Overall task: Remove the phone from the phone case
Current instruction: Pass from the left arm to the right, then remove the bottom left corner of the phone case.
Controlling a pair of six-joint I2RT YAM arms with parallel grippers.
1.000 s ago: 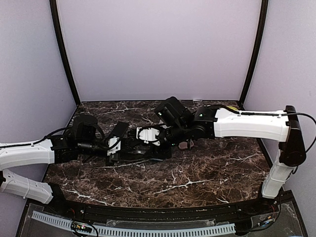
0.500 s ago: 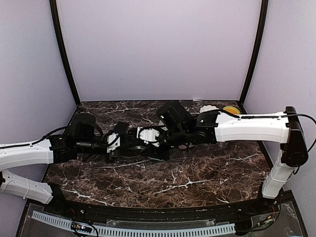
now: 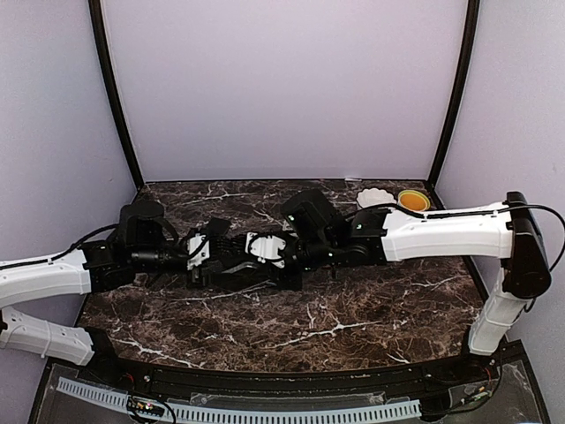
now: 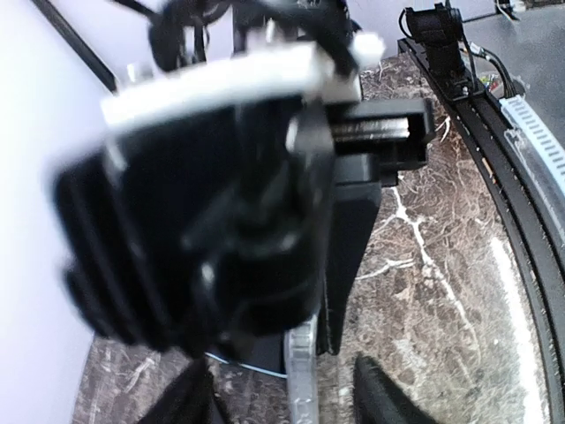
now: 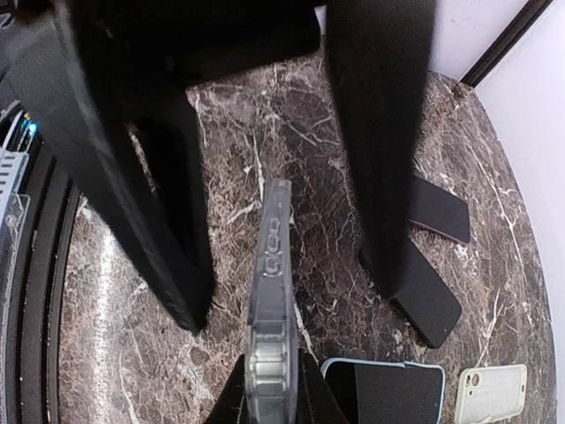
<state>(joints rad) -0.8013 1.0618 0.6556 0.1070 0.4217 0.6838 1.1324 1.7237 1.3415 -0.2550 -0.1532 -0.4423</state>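
Observation:
A clear phone case (image 5: pixel 272 291) stands on edge above the marble table, and my right gripper (image 5: pixel 272 389) is shut on its near end. I cannot tell whether the phone is inside it. My left gripper (image 4: pixel 284 399) is open, with one black finger (image 5: pixel 168 230) on each side of the case, not touching it. In the left wrist view the case edge (image 4: pixel 303 371) runs between those fingertips, and the right gripper fills the frame behind. In the top view the left gripper (image 3: pixel 207 256) and right gripper (image 3: pixel 265 252) meet at mid-table.
Two bare black phones (image 5: pixel 425 296) (image 5: pixel 439 212) lie on the table (image 5: pixel 115 336) beside a light-blue-cased phone (image 5: pixel 384 393) and an empty pale-green case (image 5: pixel 492 393). A white dish (image 3: pixel 374 196) and a yellow bowl (image 3: pixel 410 200) sit at the back right corner.
The left gripper has opened and let go of the case. The right gripper has closed onto it.

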